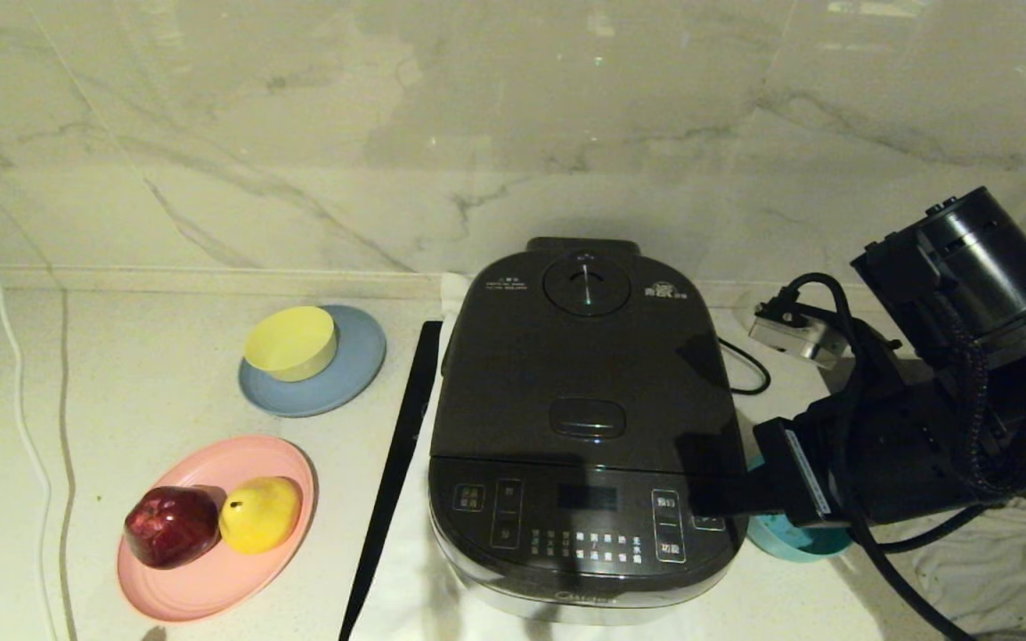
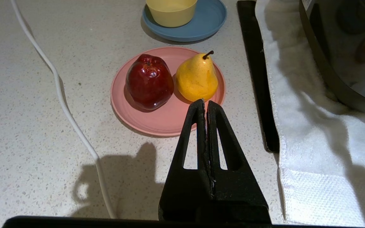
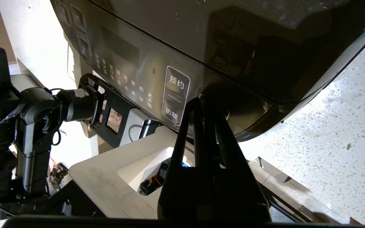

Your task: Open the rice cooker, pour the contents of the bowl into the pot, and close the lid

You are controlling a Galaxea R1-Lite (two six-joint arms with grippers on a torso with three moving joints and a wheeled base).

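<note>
The dark grey rice cooker stands mid-counter on a white towel, its lid down, the release button in front of the steam vent. The pot is hidden under the lid. My right gripper is shut and empty. Its tips sit at the right end of the cooker's front panel, beside the lower white-labelled button. The teal bowl peeks out under my right arm; its contents are hidden. My left gripper is shut and empty, hovering over the counter near the pink plate.
A pink plate holds a red apple and a yellow pear. A yellow bowl sits on a blue plate. A black strip lies left of the towel. A white cable runs at far left.
</note>
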